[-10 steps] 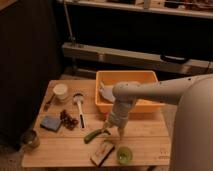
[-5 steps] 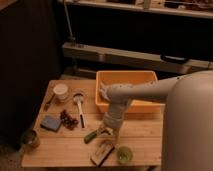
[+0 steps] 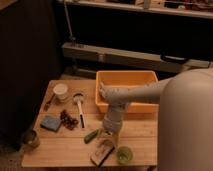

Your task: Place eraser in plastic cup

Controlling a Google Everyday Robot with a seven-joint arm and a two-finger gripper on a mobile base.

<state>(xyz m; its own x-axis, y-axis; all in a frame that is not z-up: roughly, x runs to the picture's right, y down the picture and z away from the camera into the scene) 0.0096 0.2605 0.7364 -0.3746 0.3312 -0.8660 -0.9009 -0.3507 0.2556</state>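
Where the wooden table [image 3: 65,150] reaches its near edge, the eraser [image 3: 102,152] lies flat, its long axis slanting from near-left to far-right, with the plastic cup [image 3: 124,154] upright just beside it. Just behind, the gripper [image 3: 108,137] hangs low at the eraser's far end; whether it grips anything I cannot tell. Farther back sits an orange bin [image 3: 127,76]

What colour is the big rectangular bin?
The bin is orange, camera view. The gripper is right by the flat tan eraser.
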